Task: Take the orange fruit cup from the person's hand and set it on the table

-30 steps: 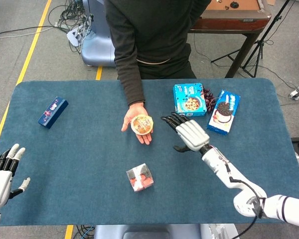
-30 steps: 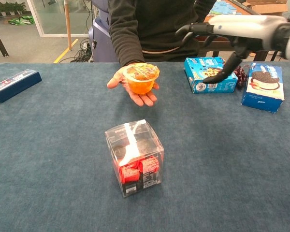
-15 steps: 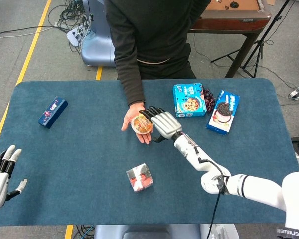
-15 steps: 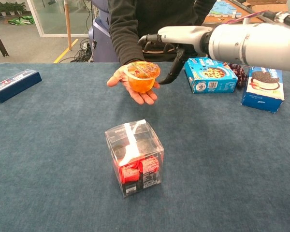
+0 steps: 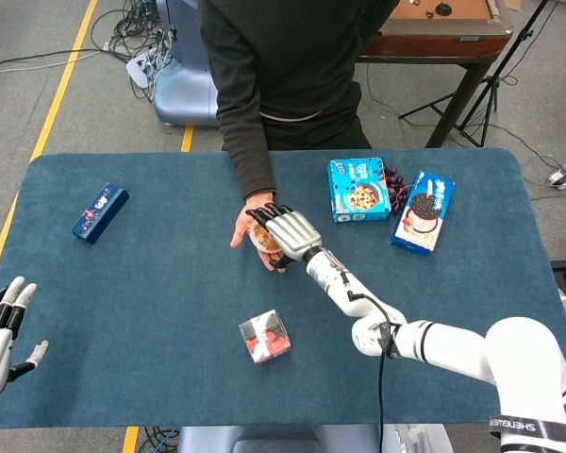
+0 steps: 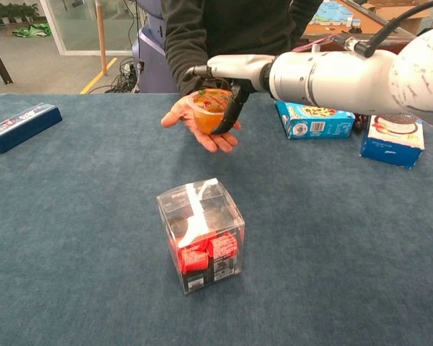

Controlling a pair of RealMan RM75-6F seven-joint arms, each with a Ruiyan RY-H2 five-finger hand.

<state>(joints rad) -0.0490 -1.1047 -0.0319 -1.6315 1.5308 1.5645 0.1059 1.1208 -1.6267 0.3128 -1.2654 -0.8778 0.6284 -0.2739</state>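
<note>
The orange fruit cup [image 6: 206,112] sits in the person's upturned palm [image 6: 199,135] over the middle of the blue table [image 5: 151,283]. My right hand [image 6: 229,75] reaches over it from the right: the fingers lie flat just above the lid and the thumb hangs down against the cup's right side. From the head view my right hand [image 5: 287,229] covers most of the cup [image 5: 261,239]. The fingers are not closed around it. My left hand [image 5: 0,332] hovers open at the table's near left corner, holding nothing.
A clear box with red contents [image 6: 200,234] stands in front of the person's hand. A blue cookie box [image 5: 358,189] and an Oreo box [image 5: 424,212] lie at the back right. A dark blue box [image 5: 100,211] lies at the left.
My right hand has swept left from beside the cookie box to directly over the fruit cup, thumb now at its side. The person's hand and cup stayed put.
</note>
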